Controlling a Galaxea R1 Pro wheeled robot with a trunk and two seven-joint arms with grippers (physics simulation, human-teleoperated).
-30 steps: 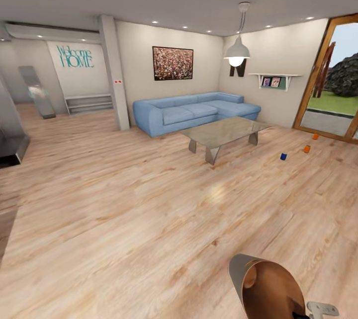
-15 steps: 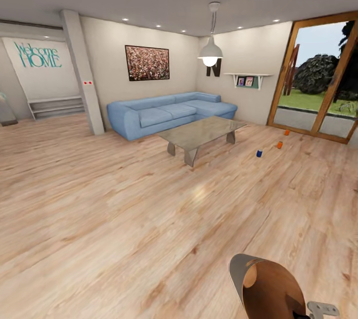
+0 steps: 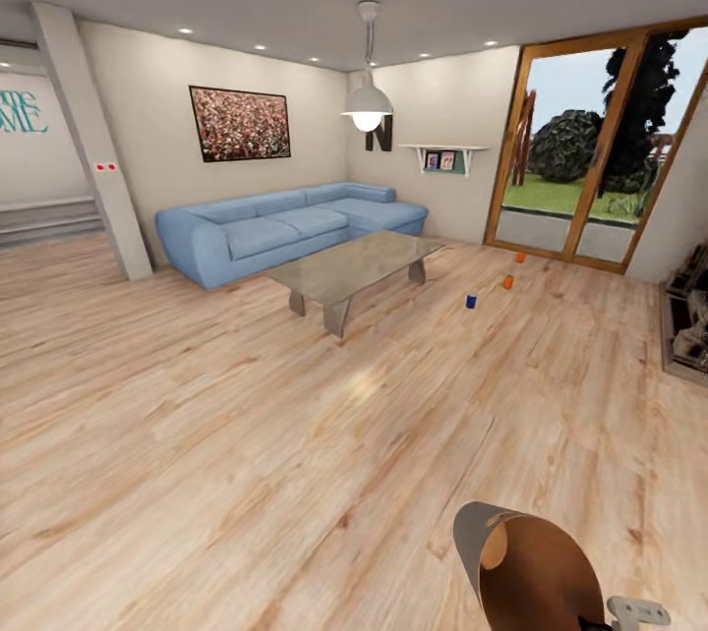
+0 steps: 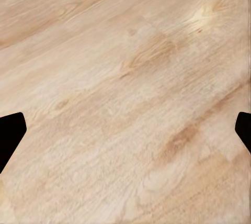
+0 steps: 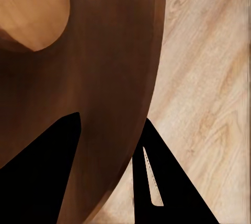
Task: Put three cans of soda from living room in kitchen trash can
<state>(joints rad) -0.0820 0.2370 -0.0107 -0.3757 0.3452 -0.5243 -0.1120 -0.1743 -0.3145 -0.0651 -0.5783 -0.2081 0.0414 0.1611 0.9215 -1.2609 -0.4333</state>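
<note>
Gripping the trash can (image 3: pixel 536 572) by its rim at near right, the right gripper (image 5: pixel 107 174) is closed with the wall between its fingers. The left gripper (image 4: pixel 125 130) is spread wide over bare floor (image 3: pixel 246 434). Right of centre, well away, a blue can (image 3: pixel 471 301) and two orange cans (image 3: pixel 508 282) (image 3: pixel 520 258) are seen.

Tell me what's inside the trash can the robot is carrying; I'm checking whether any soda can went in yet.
The trash can shows only its bare orange-brown wall; no can there. Its lower part is cut off by the picture's edge. The blue can and both orange cans stand on the floor.
</note>
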